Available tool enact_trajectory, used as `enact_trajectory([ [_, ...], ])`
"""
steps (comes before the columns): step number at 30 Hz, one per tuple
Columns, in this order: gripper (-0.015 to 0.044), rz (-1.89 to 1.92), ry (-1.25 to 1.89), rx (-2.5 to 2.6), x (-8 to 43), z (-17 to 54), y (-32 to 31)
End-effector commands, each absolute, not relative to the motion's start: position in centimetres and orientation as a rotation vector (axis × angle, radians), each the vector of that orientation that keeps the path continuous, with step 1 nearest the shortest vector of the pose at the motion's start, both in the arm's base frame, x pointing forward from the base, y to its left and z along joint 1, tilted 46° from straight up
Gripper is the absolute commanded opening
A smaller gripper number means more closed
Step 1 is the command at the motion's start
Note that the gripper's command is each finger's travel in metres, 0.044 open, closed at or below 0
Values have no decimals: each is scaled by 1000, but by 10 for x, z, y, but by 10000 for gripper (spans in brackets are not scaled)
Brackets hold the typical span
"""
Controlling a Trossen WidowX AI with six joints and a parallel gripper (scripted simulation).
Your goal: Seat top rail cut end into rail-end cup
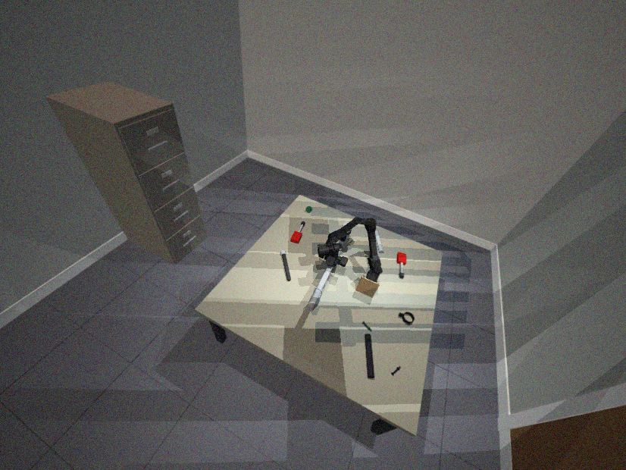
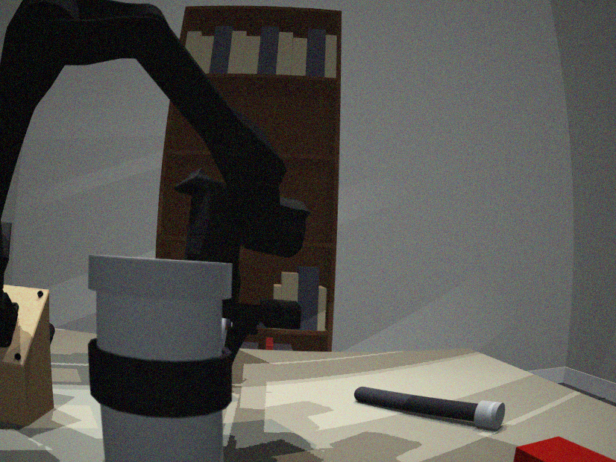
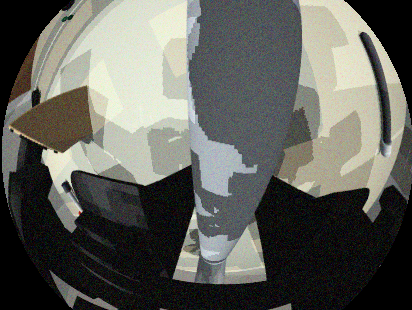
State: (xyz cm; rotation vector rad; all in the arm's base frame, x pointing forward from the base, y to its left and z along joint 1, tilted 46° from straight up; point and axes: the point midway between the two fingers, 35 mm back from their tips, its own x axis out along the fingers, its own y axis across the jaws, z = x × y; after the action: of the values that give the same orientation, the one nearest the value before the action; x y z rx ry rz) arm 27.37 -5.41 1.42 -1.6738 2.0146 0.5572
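Note:
The grey fence rail [image 1: 322, 284] [image 3: 245, 75] runs away from the arm toward the table's front. In the wrist view it passes between the fingers, and a narrower grey part shows below it. My gripper [image 1: 331, 263] [image 3: 226, 170] is shut on the rail. In the exterior view one finger [image 2: 244, 326] shows behind the big post's right edge. The big grey post [image 2: 159, 323] stands upright with its cap [image 2: 159, 278] on top. The black brace band [image 2: 159, 385] is around it below the cap. The rail-end cup is hidden, and I cannot tell whether the rail's end is in it.
A wooden block [image 1: 367, 286] [image 2: 30, 393] stands beside the arm's base. A dark bar with a white end [image 1: 286, 267] [image 2: 423, 404] [image 3: 382, 95] lies across from it. Red-headed tools [image 1: 296, 236] [image 1: 401, 258], a black ring [image 1: 401, 315] and a black bar [image 1: 369, 356] also lie on the table.

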Motion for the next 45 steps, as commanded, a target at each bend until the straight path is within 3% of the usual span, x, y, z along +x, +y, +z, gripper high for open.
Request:
enact_trajectory([
  [1, 0, 511, 2040, -1718, 275, 29, -47],
  [10, 0, 395, 2093, -1806, 277, 64, -33],
  [45, 0, 414, 2094, -1782, 279, 66, -31],
])
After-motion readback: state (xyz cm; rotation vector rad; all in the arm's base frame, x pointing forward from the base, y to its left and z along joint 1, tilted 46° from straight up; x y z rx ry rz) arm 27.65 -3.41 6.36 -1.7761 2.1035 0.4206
